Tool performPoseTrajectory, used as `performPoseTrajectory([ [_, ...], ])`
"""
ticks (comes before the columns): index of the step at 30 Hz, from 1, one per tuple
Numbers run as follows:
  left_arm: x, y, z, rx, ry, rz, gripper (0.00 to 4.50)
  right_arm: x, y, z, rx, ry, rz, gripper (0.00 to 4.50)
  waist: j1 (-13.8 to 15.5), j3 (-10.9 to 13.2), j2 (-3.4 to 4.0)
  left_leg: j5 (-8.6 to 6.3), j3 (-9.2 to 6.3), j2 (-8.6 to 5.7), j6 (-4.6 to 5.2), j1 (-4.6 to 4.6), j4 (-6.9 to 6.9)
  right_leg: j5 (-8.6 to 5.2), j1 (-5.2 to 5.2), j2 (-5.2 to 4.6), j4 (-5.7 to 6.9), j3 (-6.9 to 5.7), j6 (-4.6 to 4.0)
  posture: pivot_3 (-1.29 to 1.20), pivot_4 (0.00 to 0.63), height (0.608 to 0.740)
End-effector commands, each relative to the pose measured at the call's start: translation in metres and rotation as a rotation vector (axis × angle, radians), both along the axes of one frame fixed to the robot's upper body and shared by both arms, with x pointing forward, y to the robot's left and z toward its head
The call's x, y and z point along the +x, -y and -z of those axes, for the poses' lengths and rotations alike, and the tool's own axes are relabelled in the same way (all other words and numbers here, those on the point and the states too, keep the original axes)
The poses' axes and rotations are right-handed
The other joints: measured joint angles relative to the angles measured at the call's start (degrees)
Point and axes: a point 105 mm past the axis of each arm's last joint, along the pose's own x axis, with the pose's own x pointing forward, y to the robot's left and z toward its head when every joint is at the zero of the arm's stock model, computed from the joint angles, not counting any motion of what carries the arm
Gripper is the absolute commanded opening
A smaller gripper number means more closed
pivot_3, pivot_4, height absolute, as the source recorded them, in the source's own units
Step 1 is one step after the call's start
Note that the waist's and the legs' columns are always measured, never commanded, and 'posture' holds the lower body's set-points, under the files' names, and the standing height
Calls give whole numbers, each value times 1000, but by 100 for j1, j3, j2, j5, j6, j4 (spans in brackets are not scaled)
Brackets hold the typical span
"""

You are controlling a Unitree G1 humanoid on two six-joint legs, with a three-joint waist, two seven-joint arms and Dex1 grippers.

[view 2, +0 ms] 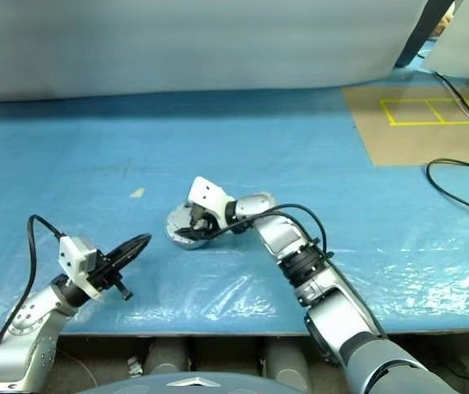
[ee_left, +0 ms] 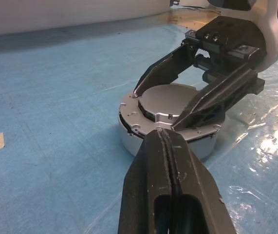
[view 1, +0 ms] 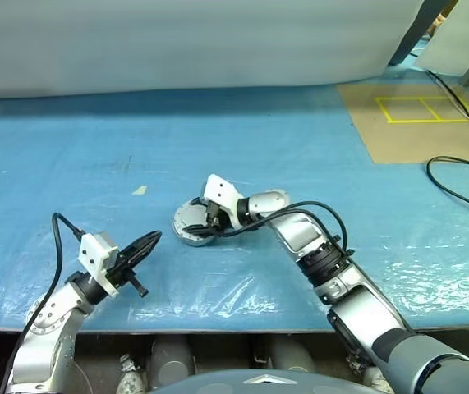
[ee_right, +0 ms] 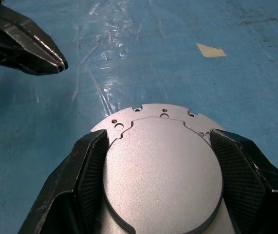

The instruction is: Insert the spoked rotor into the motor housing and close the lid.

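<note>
The round silver metal motor housing (ee_left: pixel 168 127) sits on the blue plastic-covered table (view 1: pixel 94 148), and its plain grey round lid (ee_right: pixel 162 170) lies flat on top, so it looks already closed. The right gripper (ee_right: pixel 160 168) has its 2 black fingers (ee_right: pixel 87 175) apart, 1 on each side of the lid, touching its edge, probably to press or centre it. The left gripper (ee_left: pixel 164 146), fingers together and empty, waits just beside the housing. I cannot see the spoked rotor; I judge it is inside.
</note>
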Motion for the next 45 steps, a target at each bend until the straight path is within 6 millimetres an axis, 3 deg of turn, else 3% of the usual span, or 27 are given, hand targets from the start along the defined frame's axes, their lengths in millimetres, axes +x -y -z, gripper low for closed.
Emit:
performPoseTrajectory([
  [1, -1, -2, -4, 4, 28, -10, 0, 5, -3, 0, -33, 13, 25, 2990, 3, 0, 0, 0, 0, 0, 0, 1, 0, 0, 3, 0, -1, 0, 0, 0, 150, 740],
  [13, 3, 6, -7, 2, 38, 3, 0, 3, 11, 29, -157, 62, -9, 2990, 18, -1, 1, -12, 1, -4, 19, 59, -4, -1, 57, -4, -2, 6, 1, 0, 150, 740],
  [22, 8, 11, -8, 5, 43, 21, 0, 4, 14, 28, -72, -58, 28, 2990, 21, -3, 3, -12, 3, -9, 19, 55, -19, -1, 58, -5, -20, 7, -1, 0, 150, 740],
  [27, 10, 15, -10, 6, 50, 31, 0, 10, 23, 40, -134, 14, 29, 2990, 19, -5, 5, -12, 6, -9, 19, 63, -20, -2, 60, -6, -15, 9, -1, 0, 150, 740],
  [32, 11, 17, -13, 5, 53, 32, 0, 7, 19, 35, -75, -41, 13, 2990, 24, -8, 10, -13, 5, -10, 21, 71, -21, -1, 67, -7, -8, 10, 0, 0, 150, 740],
  [37, 12, 20, -20, 5, 60, 33, 0, 14, 17, 25, -69, 17, 15, 2990, 22, -9, 10, -13, 5, -10, 21, 68, -21, -1, 66, -6, -13, 10, -1, 0, 150, 740],
  [45, 9, 20, -23, -1, 48, 38, 0, 14, 21, 30, -102, 26, -22, 2990, 19, -9, 10, -13, 5, -10, 21, 69, -22, -1, 64, -6, -8, 10, -1, 0, 150, 740],
])
